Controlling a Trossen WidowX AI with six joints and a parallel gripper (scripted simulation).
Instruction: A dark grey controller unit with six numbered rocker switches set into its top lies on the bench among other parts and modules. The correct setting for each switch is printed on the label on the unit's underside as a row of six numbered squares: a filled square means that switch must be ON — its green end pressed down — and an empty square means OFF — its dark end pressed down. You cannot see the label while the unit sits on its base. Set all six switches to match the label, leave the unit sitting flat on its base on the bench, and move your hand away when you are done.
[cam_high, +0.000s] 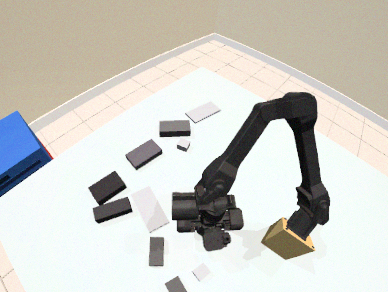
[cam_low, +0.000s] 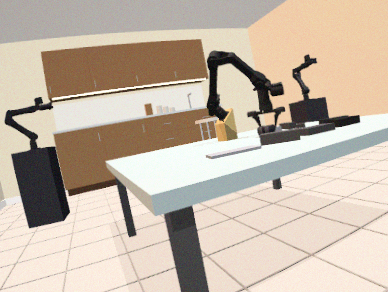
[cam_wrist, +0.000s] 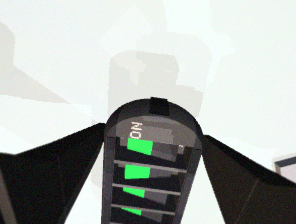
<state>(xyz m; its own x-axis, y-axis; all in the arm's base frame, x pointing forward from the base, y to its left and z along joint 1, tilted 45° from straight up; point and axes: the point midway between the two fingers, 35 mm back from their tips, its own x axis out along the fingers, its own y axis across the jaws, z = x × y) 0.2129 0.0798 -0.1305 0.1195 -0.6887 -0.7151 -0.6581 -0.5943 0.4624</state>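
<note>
The dark grey controller unit (cam_wrist: 172, 131) is between the two black fingers of my gripper (cam_wrist: 153, 134) in the wrist view, and the gripper is shut on it. Its rounded end carries the word ON at the left. Four rocker switches show, with green ends at the left; the nearer two in the picture show thin green wedges, the farther two larger green faces. The other switches are cut off by the frame, and the underside label is hidden. A tan box-like shape (cam_high: 286, 244) (cam_low: 227, 127) is at the arm's base in the top and exterior views, where the unit cannot be made out.
Several dark modules, among them one at the back (cam_high: 175, 128) and one at the left (cam_high: 107, 187), lie on the bench beyond the arm's base. Pale flat plates (cam_high: 203, 112) (cam_low: 232, 152) and small pale blocks (cam_high: 183, 145) lie among them. A blue box (cam_high: 17, 145) stands at the left.
</note>
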